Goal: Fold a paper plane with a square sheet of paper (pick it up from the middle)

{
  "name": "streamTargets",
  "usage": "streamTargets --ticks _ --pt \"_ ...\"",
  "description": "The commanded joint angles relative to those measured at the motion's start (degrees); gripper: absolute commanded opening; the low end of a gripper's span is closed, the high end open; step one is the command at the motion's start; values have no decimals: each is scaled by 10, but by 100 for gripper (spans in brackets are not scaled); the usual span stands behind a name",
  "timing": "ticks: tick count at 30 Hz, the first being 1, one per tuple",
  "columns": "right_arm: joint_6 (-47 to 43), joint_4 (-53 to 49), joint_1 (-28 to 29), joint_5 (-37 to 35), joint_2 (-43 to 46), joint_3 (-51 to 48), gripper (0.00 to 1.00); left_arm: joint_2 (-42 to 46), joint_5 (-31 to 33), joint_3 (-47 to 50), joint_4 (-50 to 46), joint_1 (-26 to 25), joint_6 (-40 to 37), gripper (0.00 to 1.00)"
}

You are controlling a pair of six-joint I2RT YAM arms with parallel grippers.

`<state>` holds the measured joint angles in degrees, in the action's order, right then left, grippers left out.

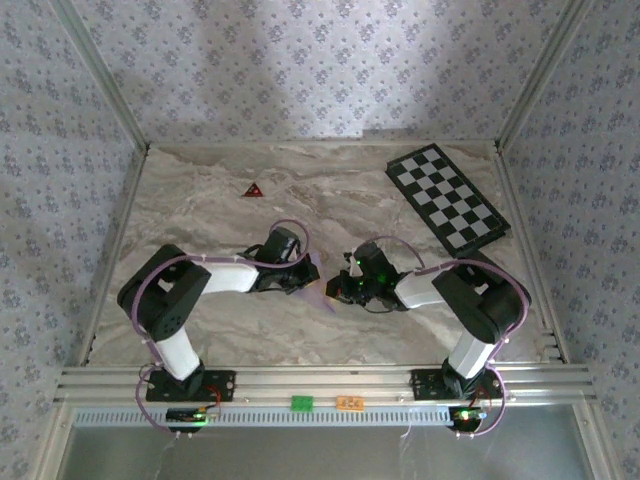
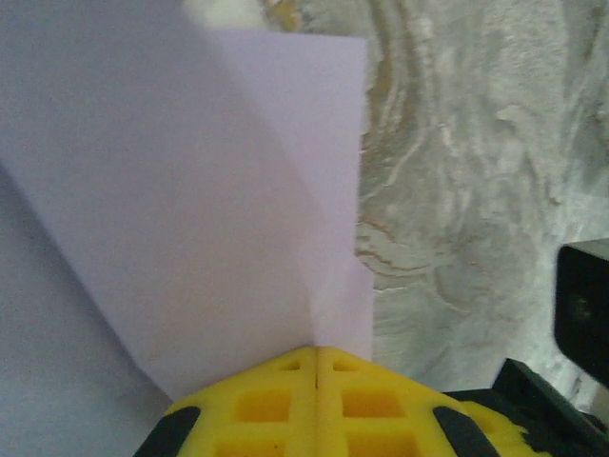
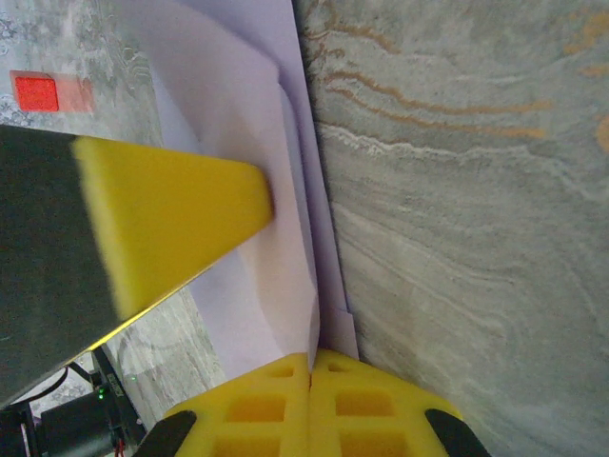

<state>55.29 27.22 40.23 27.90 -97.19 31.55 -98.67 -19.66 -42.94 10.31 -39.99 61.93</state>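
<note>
Both pairs of jaws are nearly closed, and each has the sheet of paper (image 2: 209, 190) nipped in its seam. On the left gripper (image 2: 317, 354) the lilac sheet runs out ahead of the tips and off to their left, a diagonal crease fanning away from the pinch. On the right gripper (image 3: 311, 360) the folded layers leave the tips stacked edge over edge, with bare marble table (image 3: 476, 190) to the right of them. The left arm's yellow finger (image 3: 181, 219) comes in from the left of my right jaws, its tip against the paper as far as I can tell.

I judge this stuff to weigh next to nothing and to be limp wherever it is a single layer (it will sag and flutter). It should hold a crease but tear if my two arms pull apart. I would grip where the layers are doubled, close to the centre fold just ahead of the tips, not an outer flap.
</note>
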Motion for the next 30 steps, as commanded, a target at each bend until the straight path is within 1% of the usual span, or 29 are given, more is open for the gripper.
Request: streamTargets --ticks 1,5,8,12,15,22,26,30 --pt "-7 -46 12 -9 -22 3 2 -4 18 -8 -33 1 -14 0" --pt "-12 -57 12 -8 -22 9 4 -3 30 -3 -52 2 -21 0" --pt "-15 -66 13 -6 -18 15 7 -2 28 -2 -52 2 -25 0" --pt "-23 -89 13 -1 5 26 13 -9 20 -7 -51 1 -31 0" --pt "-35 -119 14 -2 31 33 15 -13 16 -12 -51 2 -36 0" --pt "-57 -161 16 14 64 28 15 -15 12 -10 -47 2 -34 0" --pt "-61 -169 16 19 61 20 10 -16 11 -10 -44 2 -32 0" --pt "-56 -157 21 18 48 9 10 -17 7 -11 -40 2 -30 0"
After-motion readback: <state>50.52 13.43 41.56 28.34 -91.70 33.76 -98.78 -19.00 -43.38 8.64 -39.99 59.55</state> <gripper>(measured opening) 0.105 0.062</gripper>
